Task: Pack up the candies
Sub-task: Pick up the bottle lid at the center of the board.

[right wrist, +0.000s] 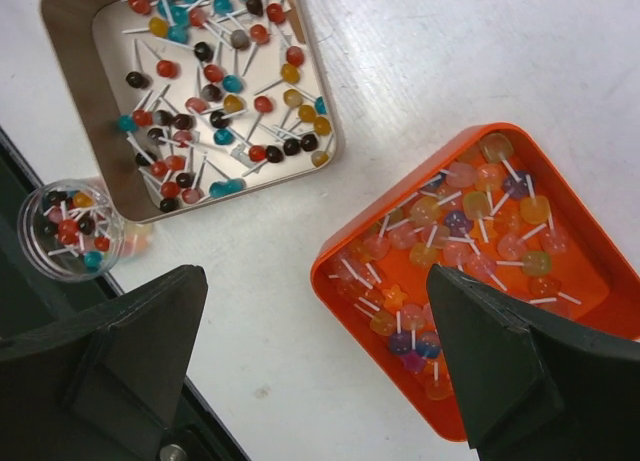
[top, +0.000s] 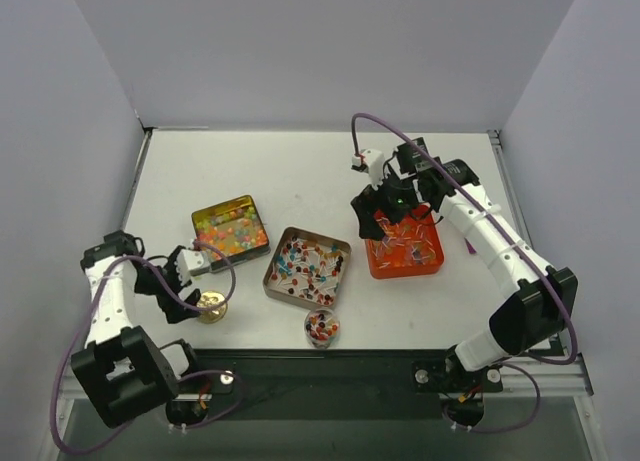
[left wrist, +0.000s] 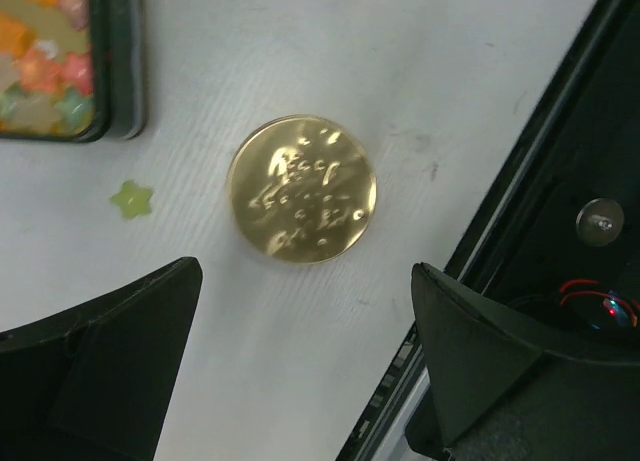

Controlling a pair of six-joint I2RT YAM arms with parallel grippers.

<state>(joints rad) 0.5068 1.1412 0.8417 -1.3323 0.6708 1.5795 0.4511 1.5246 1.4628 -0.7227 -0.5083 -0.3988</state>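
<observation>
Right wrist view: the right gripper (right wrist: 315,381) hangs spread and empty above the orange tray (right wrist: 588,269), which is cut off at the frame edge. Candies (right wrist: 263,104) fill that tray, the silver tray (right wrist: 70,41) and a small jar (right wrist: 30,243). The left gripper (left wrist: 305,361) gapes, holding nothing, over the gold lid (left wrist: 303,189).
</observation>
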